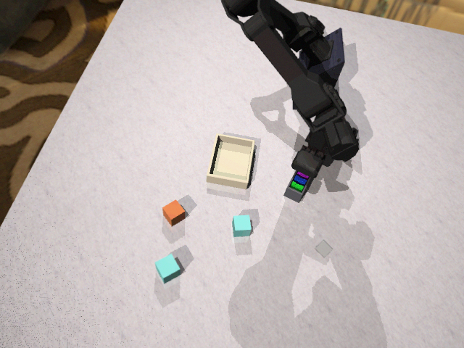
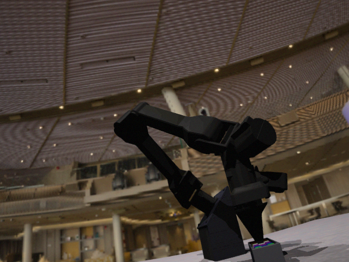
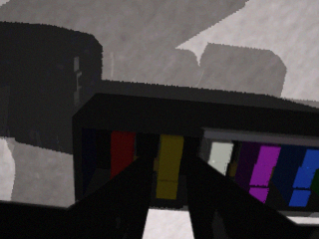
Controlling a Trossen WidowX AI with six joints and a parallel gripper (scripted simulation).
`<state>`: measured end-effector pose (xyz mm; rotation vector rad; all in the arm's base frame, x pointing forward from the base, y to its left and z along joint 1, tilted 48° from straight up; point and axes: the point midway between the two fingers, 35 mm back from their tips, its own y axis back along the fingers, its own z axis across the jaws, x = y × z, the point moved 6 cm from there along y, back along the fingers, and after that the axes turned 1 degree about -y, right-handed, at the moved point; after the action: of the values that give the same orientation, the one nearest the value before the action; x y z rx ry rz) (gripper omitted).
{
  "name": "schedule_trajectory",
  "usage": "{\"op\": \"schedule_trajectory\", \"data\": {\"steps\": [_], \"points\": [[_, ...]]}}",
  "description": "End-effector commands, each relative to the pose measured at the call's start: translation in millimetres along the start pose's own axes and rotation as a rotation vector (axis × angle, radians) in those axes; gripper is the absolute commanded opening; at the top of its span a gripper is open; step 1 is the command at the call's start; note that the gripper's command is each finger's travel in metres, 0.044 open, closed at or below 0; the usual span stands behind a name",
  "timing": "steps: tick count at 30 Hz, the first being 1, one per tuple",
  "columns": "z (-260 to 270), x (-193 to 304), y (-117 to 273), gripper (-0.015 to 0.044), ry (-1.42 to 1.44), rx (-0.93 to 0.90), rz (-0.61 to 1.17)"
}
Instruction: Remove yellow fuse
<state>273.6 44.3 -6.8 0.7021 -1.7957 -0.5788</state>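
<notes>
Between two fingers [image 2: 254, 222], one yellow fuse [image 3: 170, 159].

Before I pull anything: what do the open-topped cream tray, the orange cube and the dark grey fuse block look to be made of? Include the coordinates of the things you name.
Cream open-topped tray [image 1: 228, 181]: probably matt plastic or painted wood; flat, even colour, no grain.
Orange cube [image 1: 173, 210]: perhaps painted wood or plastic; uniform faces, no glossy highlight.
Dark grey rectangular fuse block [image 1: 294, 194] [image 2: 268, 252]: likely matt plastic; plain walls without metallic glint.
</notes>
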Motion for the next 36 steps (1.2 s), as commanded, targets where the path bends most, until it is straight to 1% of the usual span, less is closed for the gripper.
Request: {"op": "schedule_trajectory", "data": {"steps": [1,16,27,36], "points": [[0.5,0.2,-1.2,0.0074,0.005,-0.001,0.006],[0.5,0.2,-1.2,0.0074,0.005,-0.001,0.006],[0.0,0.0,0.0,0.0001,0.000,0.000,0.000],[-0.1,-0.2,2.6,0.0000,0.000,0.000,0.000]]}}
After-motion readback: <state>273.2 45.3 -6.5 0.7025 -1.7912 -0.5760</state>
